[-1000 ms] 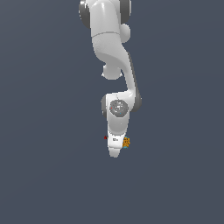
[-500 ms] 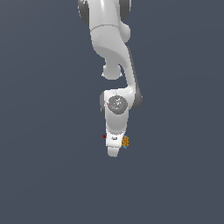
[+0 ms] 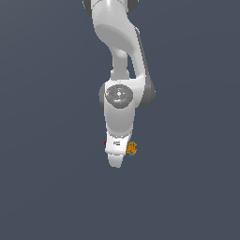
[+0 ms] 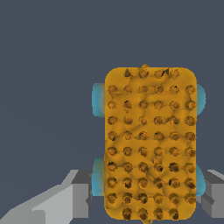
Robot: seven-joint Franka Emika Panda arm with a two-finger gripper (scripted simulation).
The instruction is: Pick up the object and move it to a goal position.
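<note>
- Exterior view: the white gripper [image 3: 116, 161] points down from the arm [image 3: 118, 56]. The orange object [image 3: 131, 148] shows just beside its lower body, on the exterior view's right and a little above the tip. The fingers are hidden behind the hand from here, so this view does not tell whether the jaws are apart or together.
- A tiny dark-red dot [image 3: 105, 143] peeks out on the opposite flank of the gripper. It is close to the hand, but nothing lies between the jaws and the object.
- Wrist view: the studded orange object [image 4: 150, 142] with teal wheel-like bits [image 4: 98, 99] sits between the two grey fingers [image 4: 76, 199]. The jaws stand apart, one on each side of its near end. Whether the pads touch it I cannot tell.
- Risk, as I judge it: the wheels and the bumpy top could let it roll or slip if the jaws close only on the end.
</note>
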